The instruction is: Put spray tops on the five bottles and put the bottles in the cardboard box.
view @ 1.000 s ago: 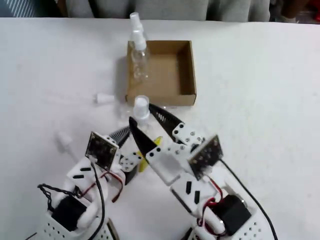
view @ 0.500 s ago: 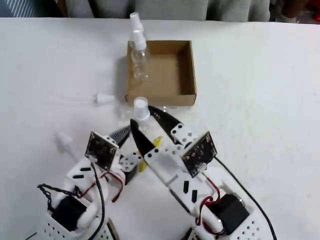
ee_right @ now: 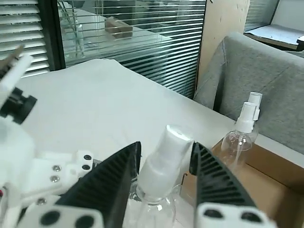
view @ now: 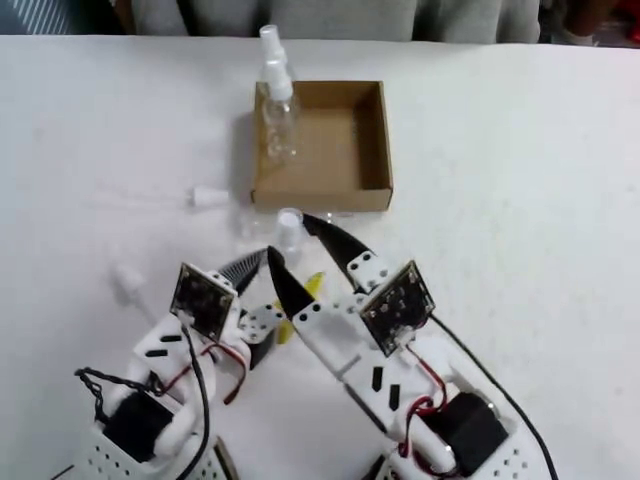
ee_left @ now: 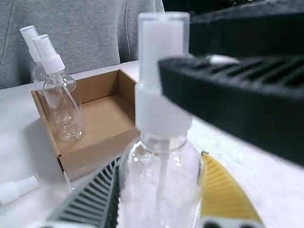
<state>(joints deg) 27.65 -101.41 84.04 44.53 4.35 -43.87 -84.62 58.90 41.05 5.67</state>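
Observation:
A clear bottle stands upright in front of the cardboard box, and my left gripper is shut on its body between a grey and a yellow finger. A white spray top sits in its neck, leaning a little. My right gripper has its black fingers closed on that spray top. One capped bottle stands inside the box at its left wall. Another capped bottle stands in the back left corner of the box.
A loose spray top with its tube lies on the white table left of the box. Another loose top lies farther left, close to my left arm. The two arms crowd together in front of the box.
My right gripper has pulled back slightly toward its arm and turned at the wrist. The spray top between its fingers has shifted a little toward me and now leans. The left arm stays still.

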